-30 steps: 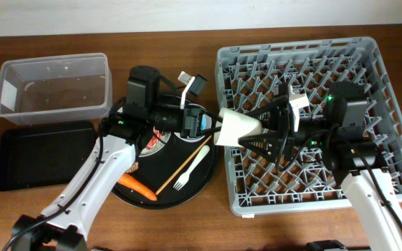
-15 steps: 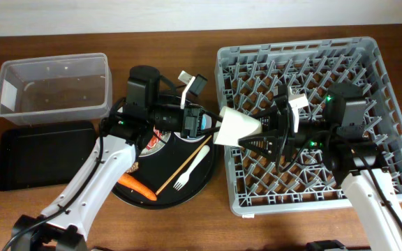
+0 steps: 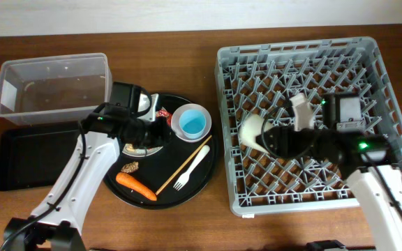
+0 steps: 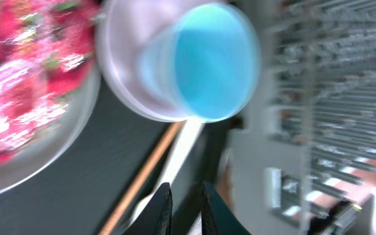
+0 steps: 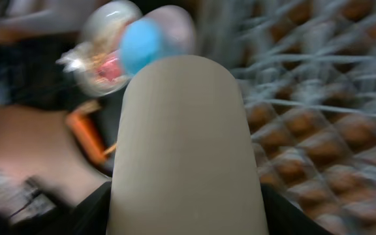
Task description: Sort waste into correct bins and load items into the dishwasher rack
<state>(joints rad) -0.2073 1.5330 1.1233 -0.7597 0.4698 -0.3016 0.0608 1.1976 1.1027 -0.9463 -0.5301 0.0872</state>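
Right gripper is clamped on the small white cup. The cup is held over the lattice at the 9 o'clock edge of the dishwasher rack. Whether the cup is touching the pegs cannot be told. The right wrist view is filled by the cup, with dark fingers seen at its lower flanks.

Left gripper is positioned over the round black tray, toward its 10 o'clock part. Its fingers are set with only a narrow gap and nothing is held between them. The left wrist view is heavily blurred.

On the round tray:
- The light-blue cup is standing upright at 1 o'clock, just ahead of the left fingertips and not gripped.
- The chopstick and white fork are laid diagonally side by side at 4 o'clock.
- The carrot is at 7 o'clock.
- The brown lump is at 8 o'clock, near the carrot.
- The red wrapper is at 12 o'clock.
- The pale plate is largely hidden under the left wrist.

The clear tub is placed at the table's 10 o'clock. The black rectangular tray is just at the tub's 6 o'clock.
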